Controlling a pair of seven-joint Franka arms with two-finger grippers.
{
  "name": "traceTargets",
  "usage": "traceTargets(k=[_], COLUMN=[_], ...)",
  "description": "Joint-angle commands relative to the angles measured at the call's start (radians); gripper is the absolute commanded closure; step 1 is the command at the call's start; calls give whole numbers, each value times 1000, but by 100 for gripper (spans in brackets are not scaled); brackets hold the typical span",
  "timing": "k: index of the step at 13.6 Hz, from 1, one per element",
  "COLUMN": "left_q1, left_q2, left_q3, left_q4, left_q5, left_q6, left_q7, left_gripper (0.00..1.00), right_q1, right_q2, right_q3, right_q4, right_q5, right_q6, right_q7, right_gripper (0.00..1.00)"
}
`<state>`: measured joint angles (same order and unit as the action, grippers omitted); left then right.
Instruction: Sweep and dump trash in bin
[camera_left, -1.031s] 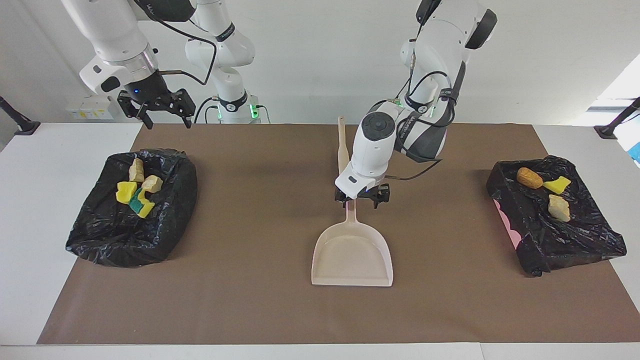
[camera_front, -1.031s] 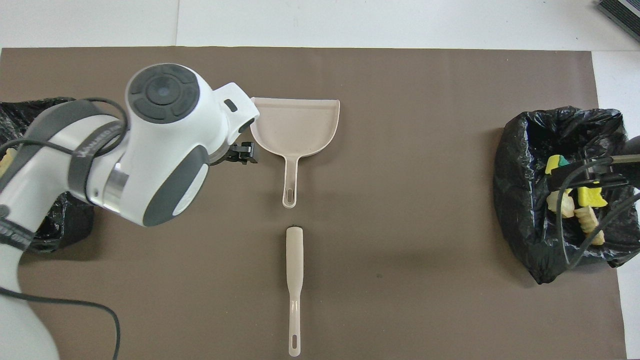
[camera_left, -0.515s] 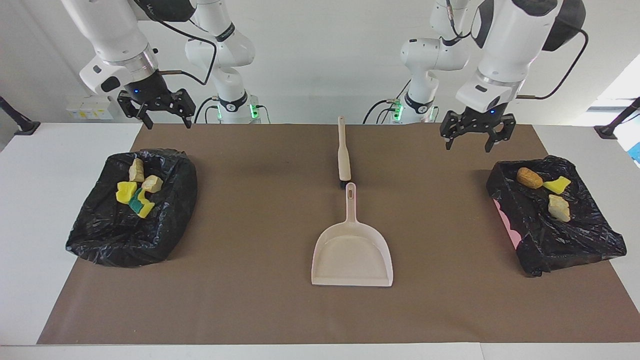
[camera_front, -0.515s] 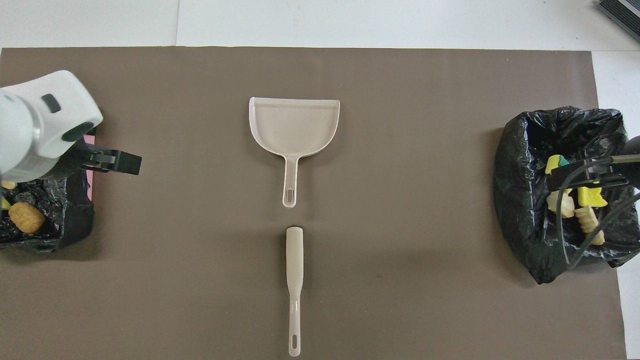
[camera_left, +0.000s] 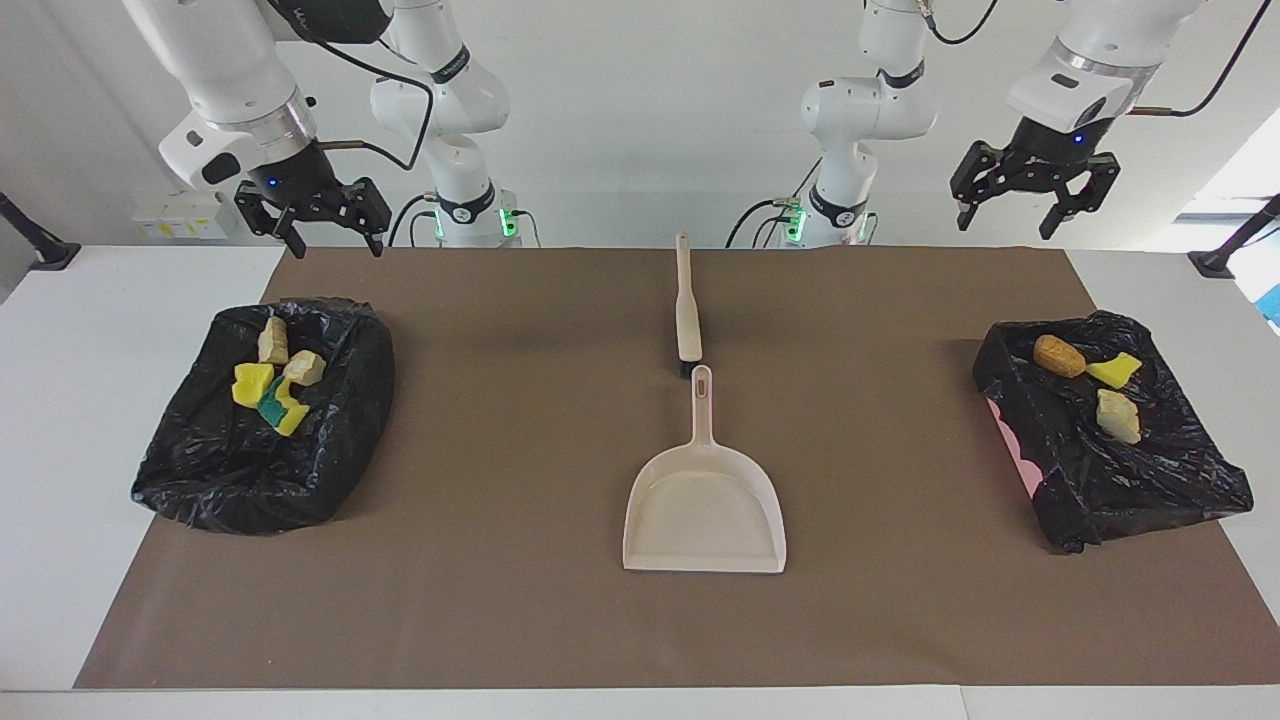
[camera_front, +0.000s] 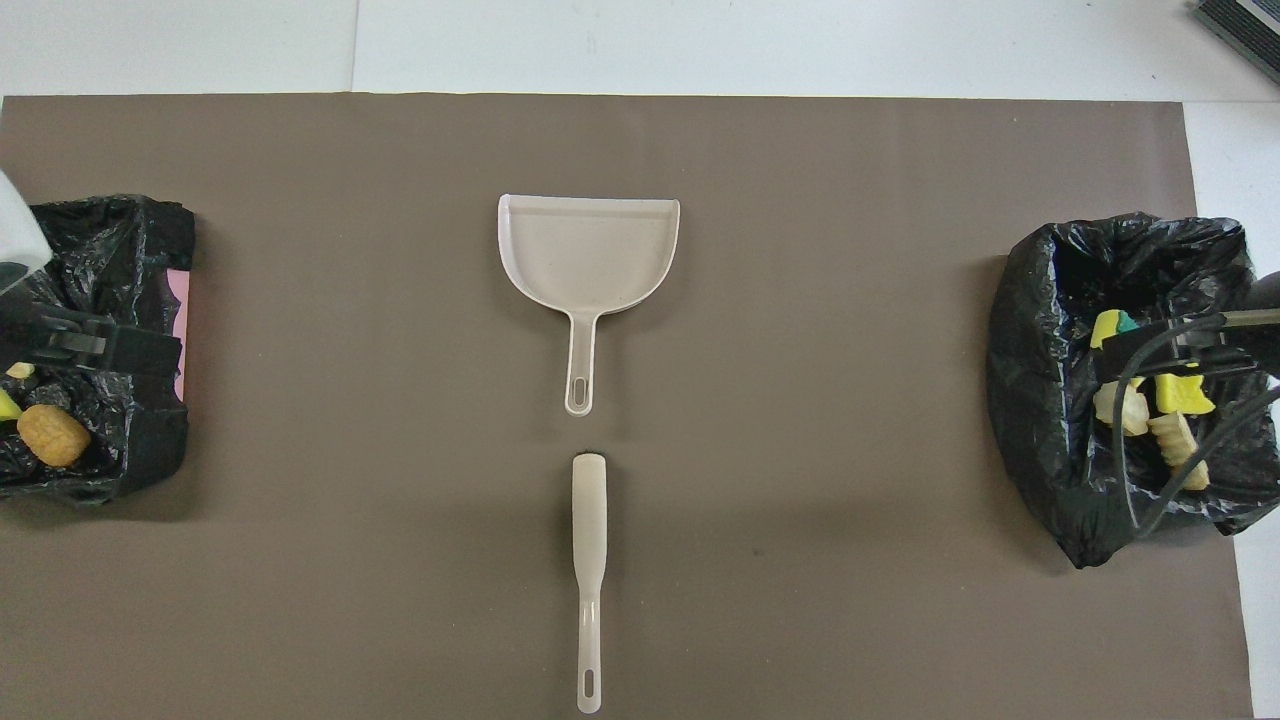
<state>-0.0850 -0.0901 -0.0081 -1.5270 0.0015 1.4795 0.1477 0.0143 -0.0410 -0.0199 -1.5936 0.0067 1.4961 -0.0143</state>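
At table centre, the beige plastic dustpan (camera_left: 705, 505) lies handle-to-tip with the beige brush (camera_left: 687, 310) at 12 o'clock. Trash scraps (camera_left: 273, 380) fill both black-bagged bins (camera_left: 200, 470). Left gripper (camera_left: 1033, 195) and right gripper (camera_left: 312, 220) hang spread wide, empty, each over its own table end.

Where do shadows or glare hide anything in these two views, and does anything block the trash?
Facing view: even light, soft shadows beside the dustpan and brush, bright window at the frame's edge, trash unobstructed. Overhead view: the right gripper and its cables cross the trash in the bin; the left gripper covers part of the other bin.
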Motion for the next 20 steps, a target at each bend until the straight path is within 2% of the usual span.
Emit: traceTargets(k=[1, 20], left_q1=[5, 2], left_q2=[43, 12], left_q3=[20, 19], left_q4=[68, 30], left_q5=[-31, -3], left_q6=[-48, -39], left_q7=[24, -37], left_gripper=[0, 0], right_q1=[1, 1], right_q2=[1, 3], right_q3=[-9, -9], right_q4=[12, 14], right_q5=[18, 19], right_q6=[-16, -16], right_q7=[-18, -19], right_gripper=[0, 0])
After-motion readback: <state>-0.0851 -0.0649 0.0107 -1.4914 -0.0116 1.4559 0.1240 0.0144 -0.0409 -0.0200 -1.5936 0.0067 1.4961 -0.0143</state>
